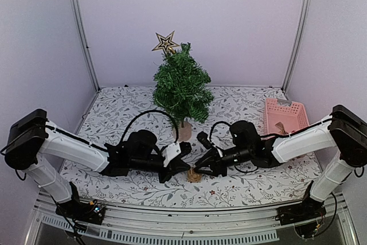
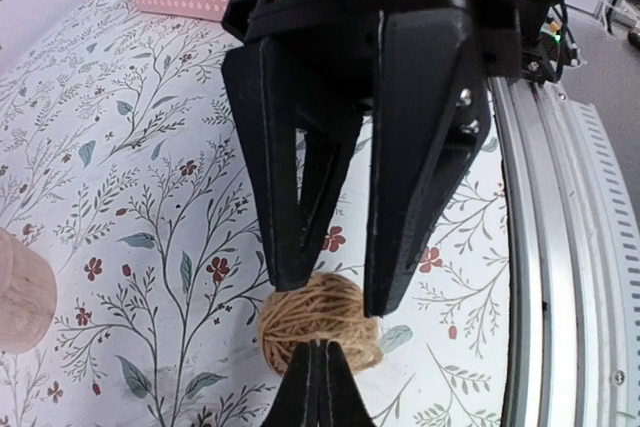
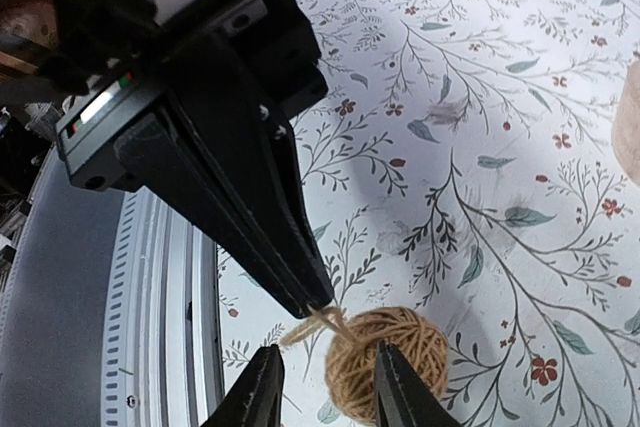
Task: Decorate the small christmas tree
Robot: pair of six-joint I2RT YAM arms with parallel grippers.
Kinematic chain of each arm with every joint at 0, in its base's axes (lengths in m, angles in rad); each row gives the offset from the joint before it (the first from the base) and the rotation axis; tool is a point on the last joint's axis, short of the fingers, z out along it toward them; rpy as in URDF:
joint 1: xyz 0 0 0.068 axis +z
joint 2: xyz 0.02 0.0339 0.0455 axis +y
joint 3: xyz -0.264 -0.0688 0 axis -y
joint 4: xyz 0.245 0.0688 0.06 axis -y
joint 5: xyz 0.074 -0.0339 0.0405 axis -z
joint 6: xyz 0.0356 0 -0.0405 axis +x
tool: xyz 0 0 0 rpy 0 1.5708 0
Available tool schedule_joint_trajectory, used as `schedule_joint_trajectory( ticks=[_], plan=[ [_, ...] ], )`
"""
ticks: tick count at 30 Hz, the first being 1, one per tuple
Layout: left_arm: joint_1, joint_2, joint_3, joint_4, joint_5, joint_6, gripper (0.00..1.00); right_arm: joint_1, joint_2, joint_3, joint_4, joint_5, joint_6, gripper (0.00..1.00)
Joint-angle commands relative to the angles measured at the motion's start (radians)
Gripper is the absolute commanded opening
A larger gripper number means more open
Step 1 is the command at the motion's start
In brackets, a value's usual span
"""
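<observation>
The small christmas tree (image 1: 181, 86) stands at the middle back on its wooden base (image 2: 18, 289), with a star (image 1: 165, 42) at its top. A ball of brown twine (image 1: 195, 175) hangs above the floral cloth in front of it, between both grippers. My left gripper (image 2: 317, 347) is shut, its tips pinching the twine's loose end (image 3: 312, 326) just beside the ball (image 3: 412, 342). My right gripper (image 3: 326, 347) is open; its fingers (image 2: 290, 197) straddle that strand and the edge of the ball (image 2: 320, 315) from the other side.
A pink basket (image 1: 285, 116) sits at the right rear of the table. The metal rail (image 2: 560, 247) of the table's near edge runs close in front of the ball. The tree's base (image 3: 630, 127) is a short way off.
</observation>
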Motion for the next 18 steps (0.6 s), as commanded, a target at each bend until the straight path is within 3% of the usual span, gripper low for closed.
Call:
schedule_joint_trajectory(
  ticks=[1,8,15,18],
  plan=[
    [-0.009,-0.016,-0.008,-0.008,0.009,0.060,0.00,0.013,-0.018,0.003,0.034,-0.008,-0.106,0.35],
    [-0.009,-0.008,0.000,-0.009,0.001,0.027,0.00,0.030,0.023,0.035,0.048,-0.021,-0.093,0.35],
    [-0.009,-0.008,-0.009,0.021,-0.018,-0.036,0.00,0.032,0.074,0.054,0.099,-0.021,0.046,0.33],
    [-0.009,-0.012,-0.012,0.026,-0.022,-0.044,0.00,0.033,0.083,0.047,0.098,0.010,0.060,0.27]
  ],
)
